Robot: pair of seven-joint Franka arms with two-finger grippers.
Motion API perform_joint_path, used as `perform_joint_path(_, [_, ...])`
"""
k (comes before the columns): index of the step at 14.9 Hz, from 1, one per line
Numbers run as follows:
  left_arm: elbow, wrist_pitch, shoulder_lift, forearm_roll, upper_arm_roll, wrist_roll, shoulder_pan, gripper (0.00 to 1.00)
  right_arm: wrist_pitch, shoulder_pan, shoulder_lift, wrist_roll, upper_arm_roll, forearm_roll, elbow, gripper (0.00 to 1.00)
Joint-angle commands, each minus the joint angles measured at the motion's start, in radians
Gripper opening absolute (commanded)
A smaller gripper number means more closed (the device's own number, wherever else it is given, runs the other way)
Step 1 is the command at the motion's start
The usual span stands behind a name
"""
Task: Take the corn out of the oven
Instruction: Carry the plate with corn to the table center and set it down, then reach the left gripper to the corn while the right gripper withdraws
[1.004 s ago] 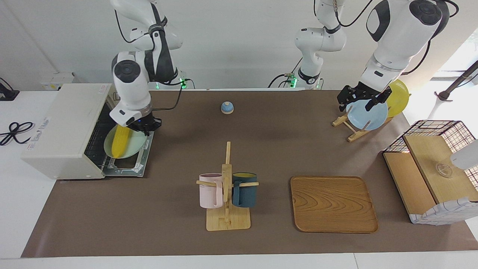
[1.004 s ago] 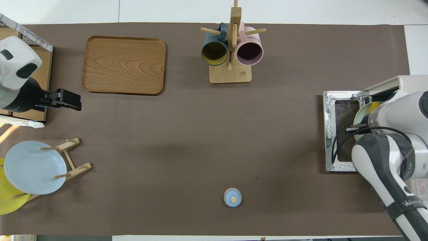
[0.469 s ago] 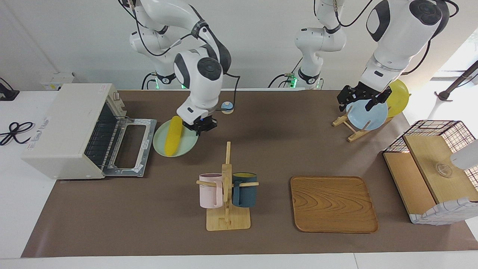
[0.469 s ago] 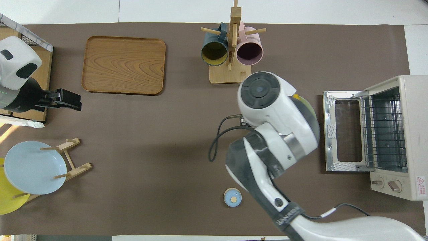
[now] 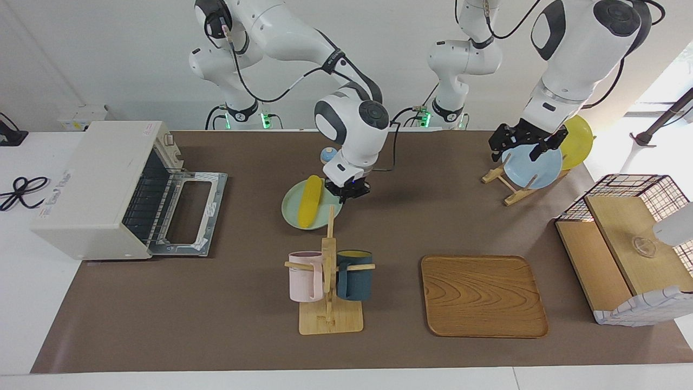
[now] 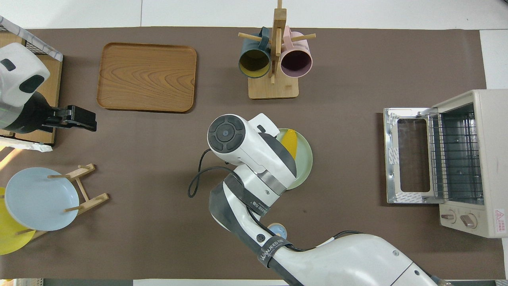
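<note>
- Pale green, the plate [image 5: 303, 208] carried the corn [image 5: 310, 201] in the facing view, and our right gripper [image 5: 348, 189] pinched the plate's rim, its fingers closed on that edge.
- We judged the plate was either just above the mat or barely on it, at mid-table, nearer to the robots than the mug rack [image 5: 329, 271] and well apart from the oven [image 5: 103, 187], whose door lay dropped open.
- Our worry was the corn: it lay loose along the plate, so any tilt at the rim grip could roll it off.
- We also saw the rack's upright post close to the plate's edge, so a drift that way could knock it.
- Our right arm came from its base, bent at the elbow, wrist angled down over the plate; a small blue knobbed lid [image 5: 327, 155] sat just nearer to the robots.
- Our left gripper [image 5: 521, 142] waited high above the mat near the wooden tray, its dark fingers spread and holding nothing.
- From overhead, the right arm's wrist hid most of the plate [image 6: 304, 159]; only a slice of corn [image 6: 290, 142] showed.
- We saw the oven [image 6: 460, 159] with a bare wire rack inside, so the corn was out.
- Our left gripper [image 6: 85, 119] hung near the wooden tray [image 6: 147, 77], just off the basket, the arm idle.
</note>
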Motion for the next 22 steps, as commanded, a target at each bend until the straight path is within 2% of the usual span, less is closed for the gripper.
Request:
perform_joint_path(1, [0.001, -0.009, -0.011, -0.008, -0.004, 0.005, 0.013, 1.00, 0.074, 0.006, -0.020, 0.036, 0.008, 0.015, -0.046, 0.00])
perform_joint_path(3, [-0.001, -0.012, -0.011, -0.007, -0.003, 0.005, 0.015, 1.00, 0.095, -0.009, -0.017, 0.036, 0.008, 0.067, -0.040, 0.00])
perform_joint_path(4, [-0.001, -0.010, -0.011, -0.007, -0.003, 0.005, 0.015, 1.00, 0.106, -0.011, -0.017, 0.038, 0.007, 0.102, -0.037, 0.16])
perform_joint_path(5, [-0.001, -0.010, -0.011, -0.007, -0.003, 0.005, 0.015, 1.00, 0.108, -0.009, -0.017, 0.039, 0.007, 0.113, -0.031, 0.21])
perform_joint_path(7, [-0.001, -0.010, -0.011, -0.007, -0.003, 0.005, 0.015, 1.00, 0.089, -0.018, -0.029, 0.032, 0.005, 0.109, -0.007, 0.27])
perform_joint_path(9, [0.001, -0.005, -0.011, -0.007, -0.004, 0.010, 0.013, 1.00, 0.042, -0.061, -0.067, 0.003, 0.003, 0.097, 0.001, 0.28])
perform_joint_path(11, [0.001, 0.005, -0.011, -0.007, -0.006, 0.010, 0.012, 1.00, -0.010, -0.136, -0.113, -0.071, 0.002, 0.096, -0.013, 0.26])
perform_joint_path(13, [-0.002, 0.018, -0.011, -0.007, -0.008, 0.005, 0.001, 1.00, -0.058, -0.211, -0.153, -0.115, 0.000, 0.093, -0.048, 0.15])
perform_joint_path(14, [-0.004, 0.024, -0.011, -0.007, -0.012, 0.005, -0.002, 1.00, -0.058, -0.242, -0.175, -0.131, 0.000, 0.092, -0.083, 0.05])
perform_joint_path(15, [-0.013, 0.034, -0.011, -0.008, -0.015, 0.004, -0.022, 1.00, -0.054, -0.264, -0.190, -0.141, 0.000, 0.077, -0.123, 0.00])
perform_joint_path(17, [-0.028, 0.039, -0.011, -0.010, -0.015, -0.031, -0.090, 1.00, 0.000, -0.334, -0.221, -0.152, 0.000, 0.052, -0.229, 0.00])
perform_joint_path(19, [-0.065, 0.083, -0.012, -0.034, -0.015, -0.100, -0.155, 1.00, 0.060, -0.440, -0.251, -0.254, 0.002, 0.029, -0.338, 0.00])
perform_joint_path(22, [-0.119, 0.181, 0.000, -0.093, -0.015, -0.165, -0.253, 1.00, 0.143, -0.494, -0.284, -0.309, 0.000, -0.063, -0.473, 0.00])
